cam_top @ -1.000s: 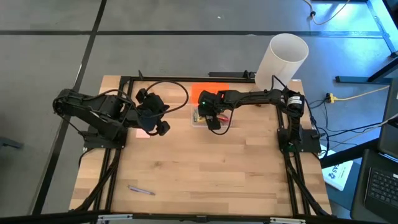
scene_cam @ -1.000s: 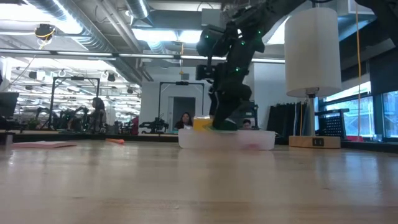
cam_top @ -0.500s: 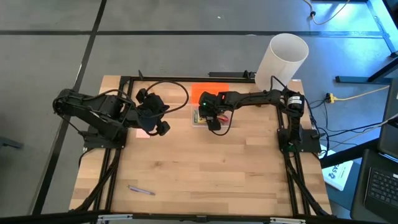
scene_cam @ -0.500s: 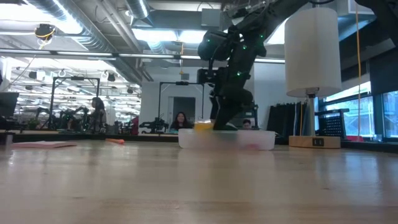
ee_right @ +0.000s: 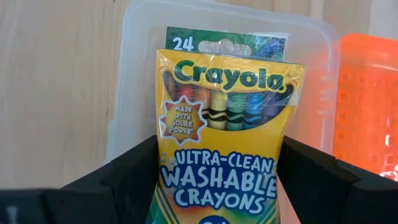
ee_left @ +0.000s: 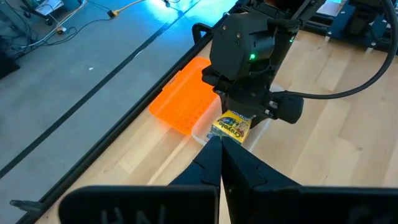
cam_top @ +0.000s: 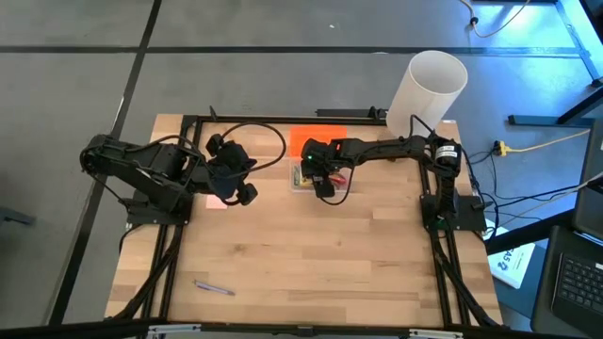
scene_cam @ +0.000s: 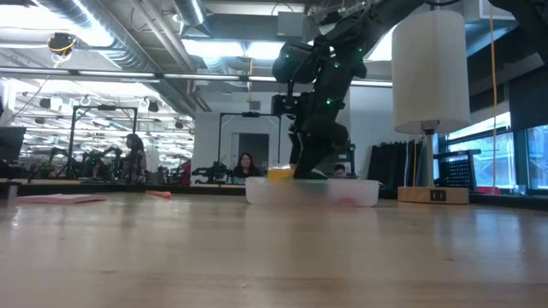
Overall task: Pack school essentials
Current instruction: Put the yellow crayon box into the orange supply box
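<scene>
While the right gripper (cam_top: pixel 321 179) hangs over the clear plastic box (ee_right: pixel 236 37) at upper centre of the high view, its fingers are clamped on the Crayola crayon box (ee_right: pixel 224 143). The pack's long axis runs straight out from the fingers, top end aimed into the tub. So it probably just needs lowering. The left gripper (cam_top: pixel 240 191) waits left of centre, fingers pinched together on nothing, and farther away.

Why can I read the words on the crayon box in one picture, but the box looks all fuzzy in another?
Right wrist view: the crayon box fills the frame between the right gripper fingers, so its print reads clearly. Low view: the clear plastic box shows as a pale haze and the crayon box only as a yellow smudge.
</scene>
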Controlling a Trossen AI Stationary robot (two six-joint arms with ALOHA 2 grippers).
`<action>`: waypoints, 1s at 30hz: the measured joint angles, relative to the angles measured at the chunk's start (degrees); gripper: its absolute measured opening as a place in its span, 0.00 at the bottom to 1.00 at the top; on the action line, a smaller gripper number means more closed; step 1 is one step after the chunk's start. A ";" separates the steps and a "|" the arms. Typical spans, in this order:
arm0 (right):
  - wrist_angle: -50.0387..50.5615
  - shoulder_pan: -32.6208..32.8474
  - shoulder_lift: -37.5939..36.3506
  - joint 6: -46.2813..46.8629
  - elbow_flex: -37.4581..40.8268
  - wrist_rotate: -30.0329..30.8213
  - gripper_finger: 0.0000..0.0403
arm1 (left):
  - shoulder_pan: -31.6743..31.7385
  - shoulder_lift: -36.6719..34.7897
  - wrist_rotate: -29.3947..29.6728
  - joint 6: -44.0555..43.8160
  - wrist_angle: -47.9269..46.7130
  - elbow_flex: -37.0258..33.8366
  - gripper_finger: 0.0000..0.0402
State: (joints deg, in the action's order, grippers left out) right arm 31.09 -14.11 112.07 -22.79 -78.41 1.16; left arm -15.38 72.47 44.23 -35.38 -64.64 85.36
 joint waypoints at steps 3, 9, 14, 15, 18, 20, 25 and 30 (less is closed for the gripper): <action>0.04 -0.02 0.00 0.48 0.00 0.10 0.74 | 0.00 0.00 0.00 0.00 0.00 0.00 0.00; -0.09 0.02 0.00 1.07 0.00 -0.03 0.74 | 0.00 0.00 -0.44 0.00 0.00 0.00 0.00; -0.02 0.02 0.00 1.03 0.00 -0.23 0.74 | 0.00 0.00 -0.46 -0.01 0.00 0.00 0.00; -0.02 0.02 0.00 1.03 0.00 -0.23 0.74 | 0.00 0.00 -0.46 -0.01 0.00 0.00 0.00; -0.07 0.02 0.00 1.01 0.00 -0.25 0.74 | -0.02 0.00 -0.48 -0.02 0.00 0.00 0.00; -0.07 0.02 0.00 1.03 0.00 -0.70 0.74 | -0.02 0.00 -0.48 -0.02 0.00 0.00 0.00; -0.19 0.02 -0.02 0.98 0.00 -1.31 0.74 | -0.01 0.00 -0.55 -0.02 0.01 0.00 0.00; -0.82 0.02 -0.04 1.14 0.00 -1.35 0.74 | 0.00 0.00 -0.63 -0.02 0.00 0.00 0.00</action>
State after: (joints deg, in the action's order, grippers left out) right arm 30.27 -14.09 112.03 -21.65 -78.41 -0.19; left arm -15.38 72.47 43.59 -35.40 -64.64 85.36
